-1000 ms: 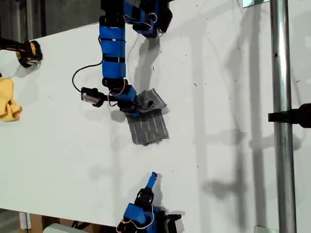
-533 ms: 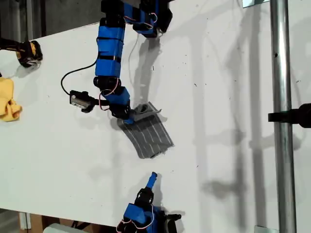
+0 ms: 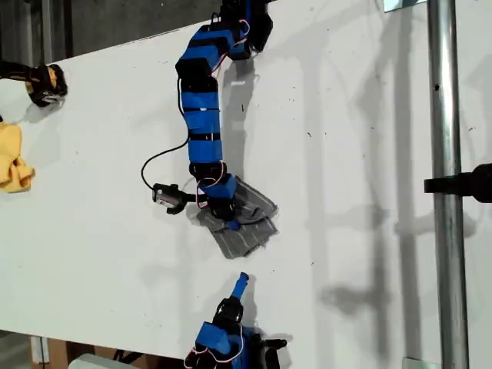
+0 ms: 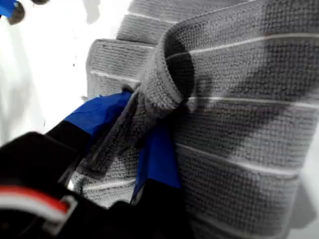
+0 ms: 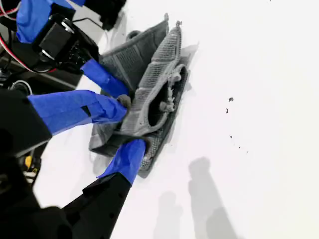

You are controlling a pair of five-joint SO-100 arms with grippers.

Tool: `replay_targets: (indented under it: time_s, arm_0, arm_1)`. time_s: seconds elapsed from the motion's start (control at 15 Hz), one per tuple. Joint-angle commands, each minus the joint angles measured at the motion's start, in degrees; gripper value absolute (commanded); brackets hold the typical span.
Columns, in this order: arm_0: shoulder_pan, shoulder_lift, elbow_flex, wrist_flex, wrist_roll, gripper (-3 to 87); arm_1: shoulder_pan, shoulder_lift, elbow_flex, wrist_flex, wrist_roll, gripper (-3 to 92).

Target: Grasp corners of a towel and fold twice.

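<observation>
The towel (image 3: 247, 228), dark grey with thin white stripes, lies bunched and partly folded on the white table (image 3: 354, 138), near the middle of the exterior view. My first gripper (image 3: 229, 218) reaches in from the far edge and is shut on a raised fold of the towel (image 4: 239, 124); its blue fingers (image 4: 99, 113) pinch the cloth in the first wrist view. Which corner it holds is hidden in the bunch. My second gripper (image 3: 241, 283) stands open near the front edge, a short way off the towel (image 5: 154, 94), with nothing between its fingers (image 5: 79, 107).
A small yellow cloth (image 3: 12, 160) lies at the exterior view's left edge, with a black and yellow object (image 3: 42, 83) behind it. A metal pole (image 3: 446, 192) with a black clamp (image 3: 467, 183) runs down the exterior view's right side.
My first arm has swung toward the exterior view's right and the front edge, carrying its pinched fold over the towel. The towel is now more bunched. My second gripper has not moved.
</observation>
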Motion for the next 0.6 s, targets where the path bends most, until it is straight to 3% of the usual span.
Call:
replay_targets:
  time_s: [0.0, 0.33, 0.53]
  arm_0:
    - [-0.9, 0.4, -1.2, 0.4, 0.1, 11.5]
    - [-1.1, 0.4, -1.5, 0.4, 0.4, 11.4]
    - [-1.3, 0.4, -1.3, 0.4, 0.4, 11.2]
  arm_1:
    - [-1.5, 2.5, -0.1, -10.5, 2.3, 19.9]
    - [-0.7, 30.5, 3.4, 1.5, -2.2, 14.6]
    - [3.9, 57.0, 22.9, 8.7, -4.2, 14.4]
